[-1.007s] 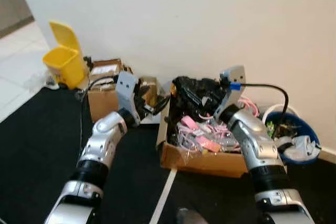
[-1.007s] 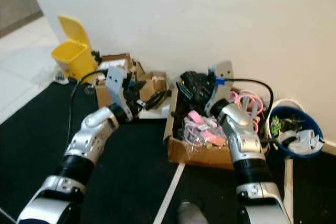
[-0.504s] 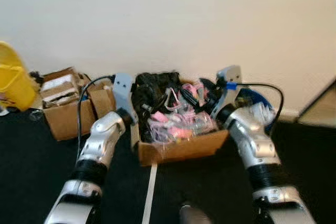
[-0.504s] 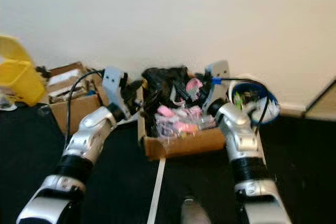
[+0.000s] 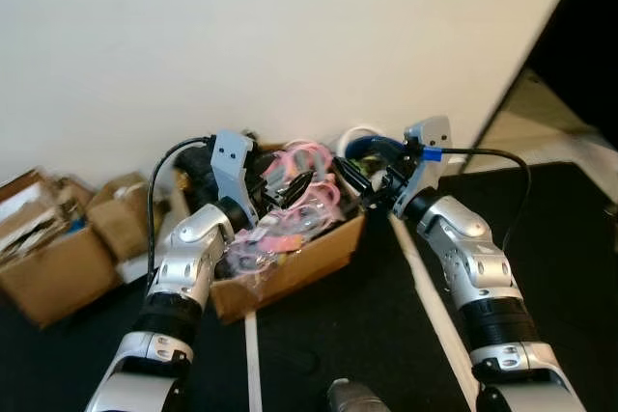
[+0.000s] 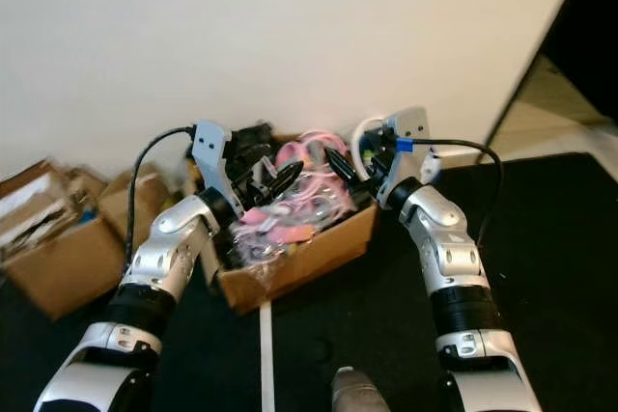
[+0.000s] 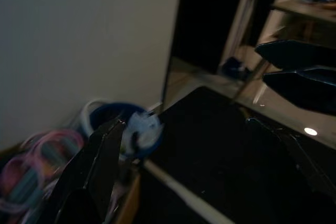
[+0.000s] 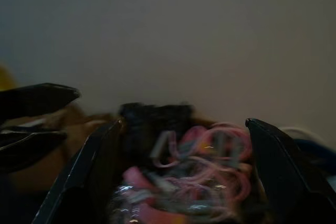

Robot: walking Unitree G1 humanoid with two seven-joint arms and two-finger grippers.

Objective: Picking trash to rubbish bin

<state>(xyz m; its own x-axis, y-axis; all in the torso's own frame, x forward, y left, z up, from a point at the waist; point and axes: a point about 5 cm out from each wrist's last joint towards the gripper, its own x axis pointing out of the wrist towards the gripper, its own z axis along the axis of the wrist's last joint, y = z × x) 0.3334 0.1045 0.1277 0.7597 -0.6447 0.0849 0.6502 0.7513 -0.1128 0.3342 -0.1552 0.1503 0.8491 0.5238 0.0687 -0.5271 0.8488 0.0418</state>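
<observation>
Holding both pincers empty: left pincer [image 5: 290,187] and right pincer [image 5: 359,178] spread wide over our cardboard box [image 5: 299,262] of pink trash [image 6: 290,209]. Blue bin [image 7: 113,124] sits just beside the box; we judge nothing picked yet.

plain white wall [image 5: 290,36], black, perhaps carpeted floor [image 5: 357,335]

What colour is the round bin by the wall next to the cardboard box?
Blue bin, clearest in the left wrist view.
</observation>
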